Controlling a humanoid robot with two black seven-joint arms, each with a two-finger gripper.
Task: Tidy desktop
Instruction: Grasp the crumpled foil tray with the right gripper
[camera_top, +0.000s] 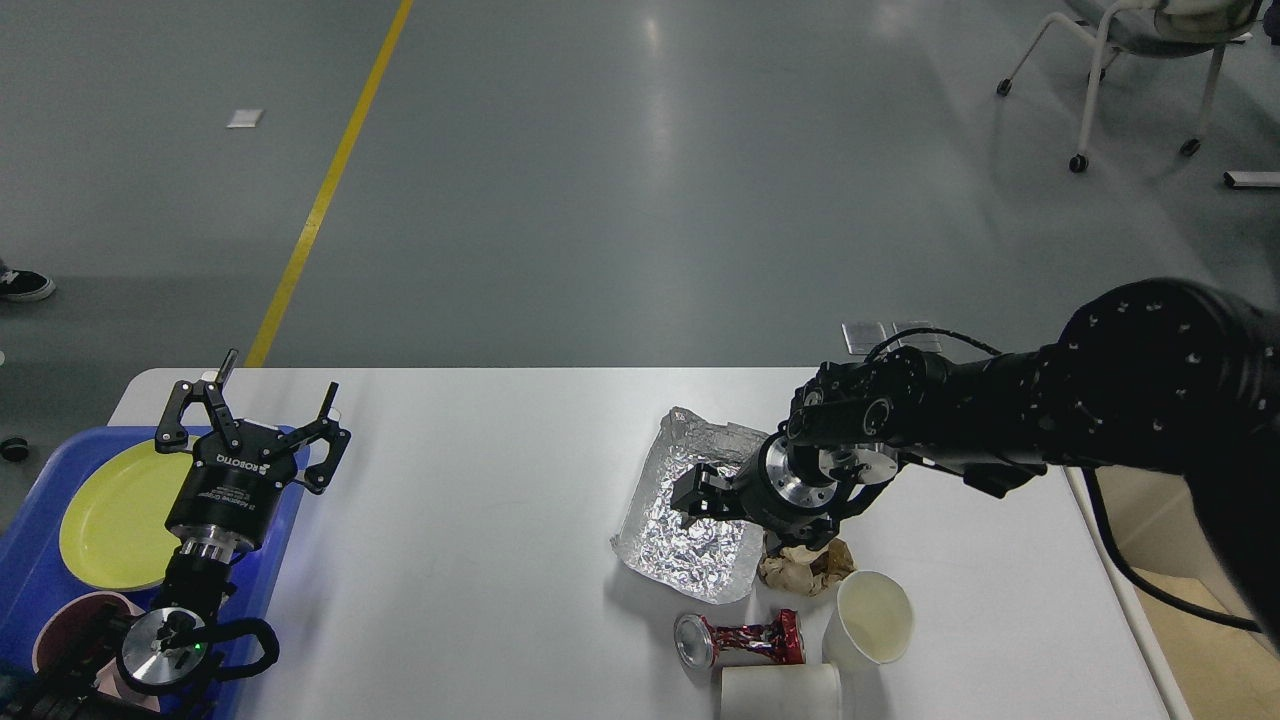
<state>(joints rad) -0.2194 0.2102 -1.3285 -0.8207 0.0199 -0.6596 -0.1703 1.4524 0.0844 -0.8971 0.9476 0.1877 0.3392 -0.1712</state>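
The white desktop (480, 520) fills the lower part of the head view. On its right half lie a crumpled silver foil tray (672, 535), a ball of brown paper (805, 568), a crushed red can (742, 640), an upright white paper cup (872, 618) and a second white cup (780, 692) on its side at the front edge. My right gripper (698, 494) is low over the foil tray, dark and seen end-on. My left gripper (280, 378) is open and empty above the right edge of the blue tray.
A blue tray (30, 560) at the desktop's left end holds a yellow-green plate (115, 515) and a pink bowl (65, 620). A beige bin (1190, 610) stands beyond the right table edge. A wheeled chair (1120, 60) is on the floor at the far right.
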